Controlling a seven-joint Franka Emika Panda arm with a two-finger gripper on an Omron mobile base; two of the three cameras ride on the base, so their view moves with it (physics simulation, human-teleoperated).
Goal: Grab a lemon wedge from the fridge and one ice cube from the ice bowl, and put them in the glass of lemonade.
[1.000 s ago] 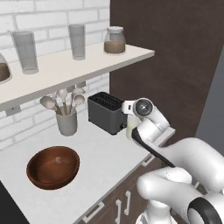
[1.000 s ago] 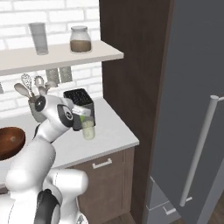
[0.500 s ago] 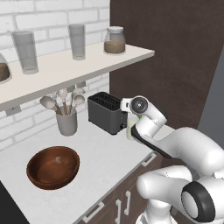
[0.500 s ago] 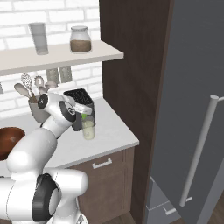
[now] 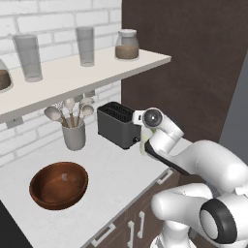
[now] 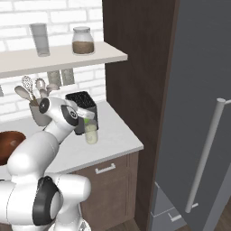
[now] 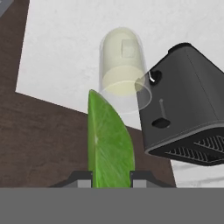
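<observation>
The lemon wedge (image 7: pixel 108 142), a thick bright-green piece, is pinched between the well-parted gripper (image 7: pixel 111 178) fingers, its long axis pointing toward the glass of lemonade (image 7: pixel 124 70) beside the toaster (image 7: pixel 186 105).

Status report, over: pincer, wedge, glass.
Pincer shut on lemon wedge. Glass of lemonade just ahead, an ice cube already inside. Black toaster close beside the glass.

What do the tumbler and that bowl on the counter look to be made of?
Glass of lemonade: clear glass or plastic; the counter shows through its wall. Ice bowl: reddish-brown wood by its look, with a soft satin sheen and faint grain.
</observation>
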